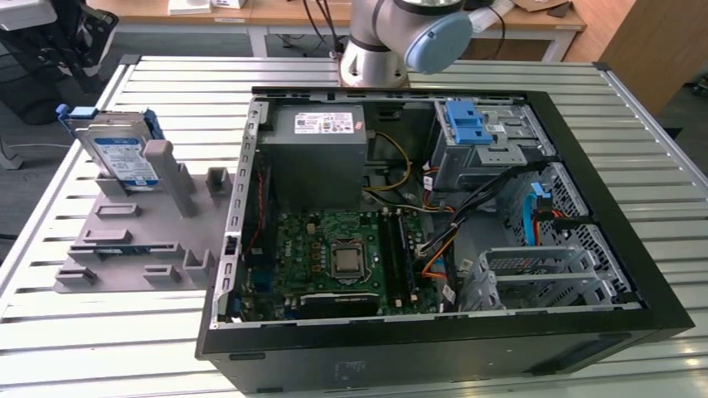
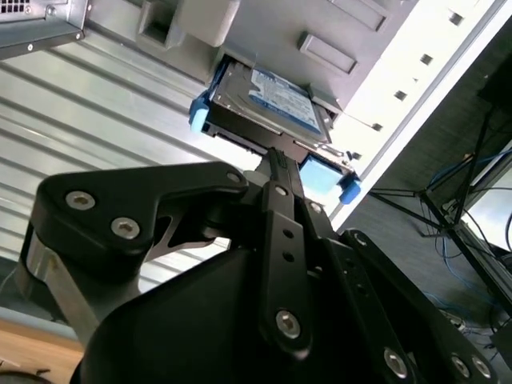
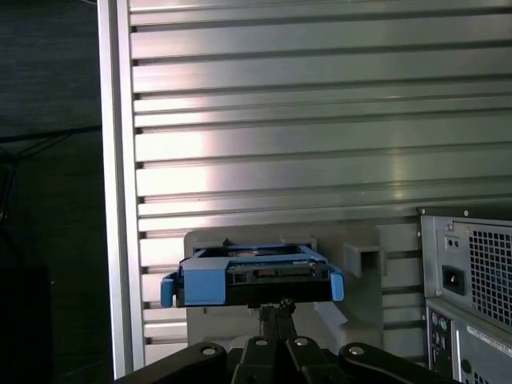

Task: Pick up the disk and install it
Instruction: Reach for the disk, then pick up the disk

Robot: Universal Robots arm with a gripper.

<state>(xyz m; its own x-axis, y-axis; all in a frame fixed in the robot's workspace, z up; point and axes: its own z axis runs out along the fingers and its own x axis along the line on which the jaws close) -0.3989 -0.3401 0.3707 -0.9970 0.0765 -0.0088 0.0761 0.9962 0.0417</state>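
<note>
The tool (image 3: pixel 276 307) facing the disk (image 3: pixel 252 276)
The disk is sitting at the tool's twelve o'clock in a grey holder (image 3: pixel 362 258) on the slatted table (image 3: pixel 320 120); a computer case (image 3: pixel 472 272) is lying at two o'clock.
</note>
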